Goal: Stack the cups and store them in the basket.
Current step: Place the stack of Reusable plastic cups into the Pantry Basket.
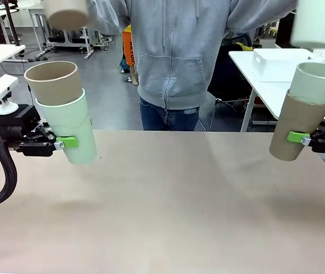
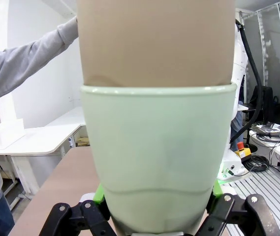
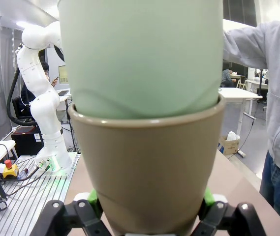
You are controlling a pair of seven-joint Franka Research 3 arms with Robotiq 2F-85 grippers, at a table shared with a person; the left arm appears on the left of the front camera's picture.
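Beige counter (image 1: 168,205), office room. Left gripper (image 1: 68,141) grips mint matte tumbler (image 1: 71,123) holding tan matte tumbler (image 1: 53,83); right gripper (image 1: 298,137) grips tan outer tumbler (image 1: 291,120) holding mint inner tumbler (image 1: 317,83).

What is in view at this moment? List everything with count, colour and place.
Left stack: 2 cups, tan inner cup nested in mint outer cup, table's left.
Right stack: 2 cups, mint inner cup nested in tan outer cup, table's right.
Raised cups: 2, raised tan cup, raised pale cup, held by person.
Basket: 1, white, on side table.
Table: 1, brown.
Person: 1, grey hoodie.
Left gripper: grips mint outer cup.
Right gripper: grips tan outer cup.
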